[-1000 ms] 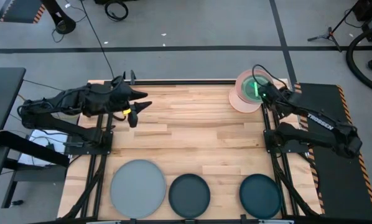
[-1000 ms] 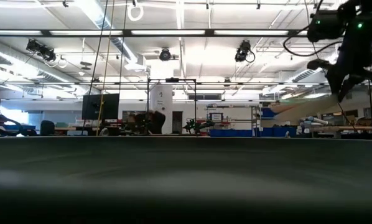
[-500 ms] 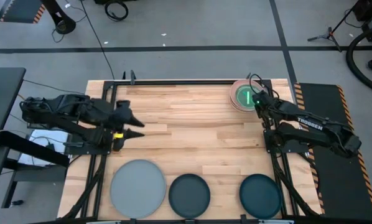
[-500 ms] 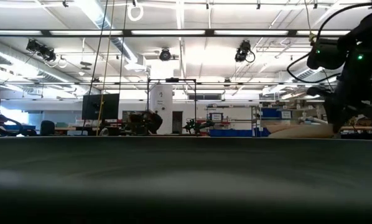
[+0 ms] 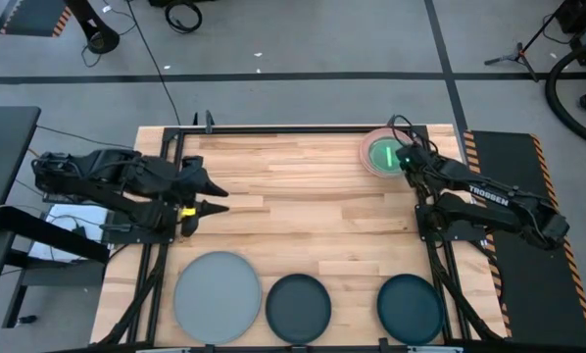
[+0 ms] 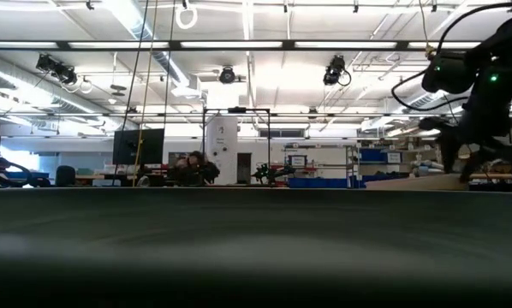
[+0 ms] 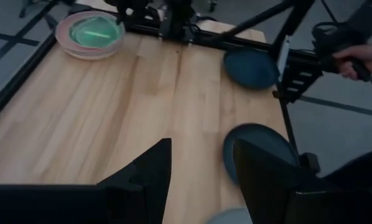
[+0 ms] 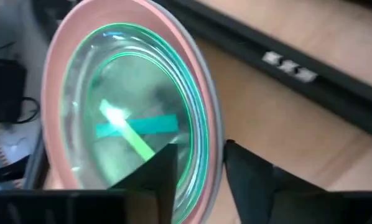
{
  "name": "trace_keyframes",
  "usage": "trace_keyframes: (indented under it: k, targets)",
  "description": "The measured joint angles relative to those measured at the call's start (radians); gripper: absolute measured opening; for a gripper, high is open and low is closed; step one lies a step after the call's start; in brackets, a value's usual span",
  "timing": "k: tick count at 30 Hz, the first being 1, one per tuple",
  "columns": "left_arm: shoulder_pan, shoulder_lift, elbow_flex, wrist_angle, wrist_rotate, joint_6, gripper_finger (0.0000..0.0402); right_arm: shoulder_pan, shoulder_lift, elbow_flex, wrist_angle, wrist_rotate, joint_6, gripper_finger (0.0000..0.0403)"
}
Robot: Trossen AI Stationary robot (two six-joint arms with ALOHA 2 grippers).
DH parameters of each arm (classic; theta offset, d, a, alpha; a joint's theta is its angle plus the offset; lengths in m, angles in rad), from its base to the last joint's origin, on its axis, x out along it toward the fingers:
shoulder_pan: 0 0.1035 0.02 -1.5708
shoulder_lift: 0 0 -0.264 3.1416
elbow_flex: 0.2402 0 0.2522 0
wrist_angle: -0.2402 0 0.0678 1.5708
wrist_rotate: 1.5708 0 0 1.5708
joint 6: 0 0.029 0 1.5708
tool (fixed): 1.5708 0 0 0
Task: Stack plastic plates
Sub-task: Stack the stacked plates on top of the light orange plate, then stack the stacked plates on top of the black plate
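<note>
The low view is mostly blocked by a blurred dark surface (image 6: 256, 248), perhaps a plate.

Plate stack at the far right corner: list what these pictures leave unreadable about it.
- Plates beneath the top ones: in the high view the stack shows only a green centre and pink rim; the upper plates cover the rest, so the count is unclear.
- Right gripper grip: the right wrist view shows both fingers at the rim, contact unclear.
- Low view: the table's near edge blurs out; only a pale plate edge is readable.
</note>
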Motion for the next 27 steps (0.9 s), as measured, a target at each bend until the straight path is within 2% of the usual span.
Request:
trace_keyframes:
  k: [4, 8, 15, 20, 23, 27]
  targets:
    - [0.034, 0.0, 0.0, 0.006, -0.002, 0.017, 0.0176, -0.002, -0.006, 0.0, 0.128, -0.021, -0.06, 0.0186]
    - [0.045, 0.0, 0.0, 0.006, -0.001, 0.016, 0.0176, -0.017, -0.007, 0.0, 0.232, -0.057, -0.125, 0.0215]
    - [0.013, 0.0, 0.0, 0.006, 0.001, -0.014, 0.0176, -0.032, -0.009, 0.0, 0.175, -0.12, -0.138, 0.0221]
    - [-0.014, 0.0, 0.0, 0.007, 0.0, -0.029, 0.0176, -0.029, -0.008, 0.0, 0.134, -0.131, -0.211, 0.022]
    - [-0.015, 0.0, 0.0, 0.024, 0.001, -0.029, 0.0176, -0.016, -0.008, 0.0, 0.185, -0.131, -0.348, 0.022]
    - [-0.014, 0.0, 0.0, 0.064, 0.0, -0.028, 0.0176, 0.043, -0.008, 0.036, 0.273, -0.184, -0.72, 0.022]
